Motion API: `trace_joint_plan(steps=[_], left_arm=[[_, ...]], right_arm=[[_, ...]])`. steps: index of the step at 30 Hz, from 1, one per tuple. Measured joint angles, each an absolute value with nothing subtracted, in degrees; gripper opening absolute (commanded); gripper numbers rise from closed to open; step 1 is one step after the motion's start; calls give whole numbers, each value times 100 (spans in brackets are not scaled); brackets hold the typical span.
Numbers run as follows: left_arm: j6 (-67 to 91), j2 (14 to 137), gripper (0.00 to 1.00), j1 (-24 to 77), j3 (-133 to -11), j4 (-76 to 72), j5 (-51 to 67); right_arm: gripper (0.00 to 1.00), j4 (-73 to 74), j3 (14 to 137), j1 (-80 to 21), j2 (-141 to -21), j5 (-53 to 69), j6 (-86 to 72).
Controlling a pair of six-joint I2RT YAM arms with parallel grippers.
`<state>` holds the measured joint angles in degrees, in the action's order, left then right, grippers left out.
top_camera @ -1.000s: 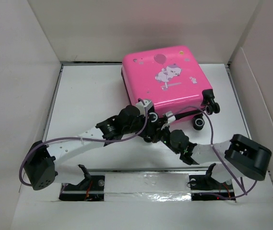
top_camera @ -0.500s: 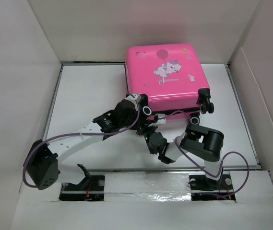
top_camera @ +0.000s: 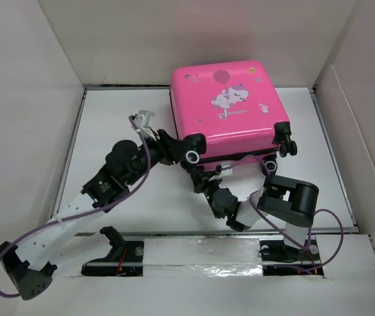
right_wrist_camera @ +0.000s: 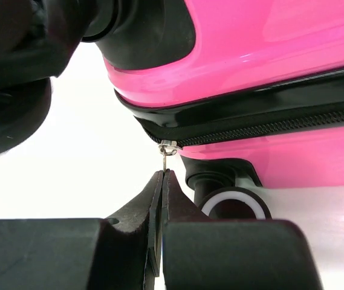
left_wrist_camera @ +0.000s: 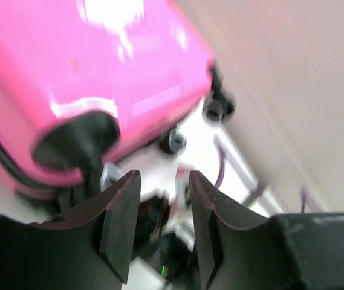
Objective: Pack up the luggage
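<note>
The luggage point(top_camera: 227, 105) is a glossy hot-pink suitcase with a cartoon print, lying closed and flat at the back centre. My right gripper point(top_camera: 203, 176) is below its front-left corner. In the right wrist view the right gripper point(right_wrist_camera: 161, 175) is shut on the small metal zipper pull point(right_wrist_camera: 165, 158), which hangs from the black zipper point(right_wrist_camera: 268, 130) at the corner of the pink shell point(right_wrist_camera: 268, 36). My left gripper point(top_camera: 169, 146) is beside the front-left wheel point(top_camera: 192, 156). In the blurred left wrist view it point(left_wrist_camera: 162, 181) is open and empty below the pink shell point(left_wrist_camera: 99, 60).
White cardboard walls point(top_camera: 29, 99) enclose the white table on the left, back and right. A black wheel with a white rim point(right_wrist_camera: 232, 205) sits just right of my right fingers. Purple cables point(top_camera: 68, 220) trail along both arms.
My left arm has swung back and to the left, its gripper now at the suitcase's front-left wheel. My right arm has folded in close and stays at the front-left corner. The suitcase shifted slightly.
</note>
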<state>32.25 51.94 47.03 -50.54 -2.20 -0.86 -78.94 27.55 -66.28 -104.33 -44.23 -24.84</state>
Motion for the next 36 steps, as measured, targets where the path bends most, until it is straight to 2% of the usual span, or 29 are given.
trace_joint_plan(steps=[5, 11, 16, 18, 19, 22, 24, 26, 28, 30, 31, 34, 36], left_arm=[[3234, 5647, 25, 4375, -5439, -567, 119], [3142, 6862, 23, 4377, -5673, -244, 539], [3133, 6637, 23, 4377, -5301, -16, 447], [3148, 6178, 31, 4377, -4941, -23, 281], [3170, 5909, 42, 4377, -4775, 14, 187], [3271, 5231, 64, 4377, -4427, 10, -73], [3354, 4842, 65, 4377, -4198, -69, -237], [3450, 4460, 43, 4377, -3986, -91, -397], [3516, 4117, 27, 4377, -3776, -104, -561], [3548, 3994, 19, 4377, -3658, -99, -637], [3557, 4034, 12, 4377, -3645, -104, -635], [3566, 4388, 3, 4377, -3658, -242, -534], [3562, 4770, 2, 4377, -3677, -366, -434]], right_arm=[[0, -7961, 2842, -6681, -10556, -4303, -2471], [0, -7961, 2849, -6689, -10551, -4195, -2460], [0, -7955, 2847, -6718, -10534, -4171, -2460], [0, -7955, 2847, -6729, -10534, -4158, -2462], [0, -7957, 2845, -6737, -10534, -4156, -2460], [0, -7950, 2827, -6753, -10503, -4139, -2460], [0, -7924, 2799, -6759, -10431, -4097, -2458], [0, -7852, 2777, -6768, -10344, -4056, -2429], [0, -7784, 2762, -6799, -10261, -4051, -2392], [0, -7721, 2762, -6827, -10224, -4045, -2375], [0, -7708, 2759, -6842, -10224, -4045, -2373], [0, -7699, 2742, -6873, -10224, -4038, -2373], [0, -7697, 2720, -6873, -10202, -4005, -2373]])
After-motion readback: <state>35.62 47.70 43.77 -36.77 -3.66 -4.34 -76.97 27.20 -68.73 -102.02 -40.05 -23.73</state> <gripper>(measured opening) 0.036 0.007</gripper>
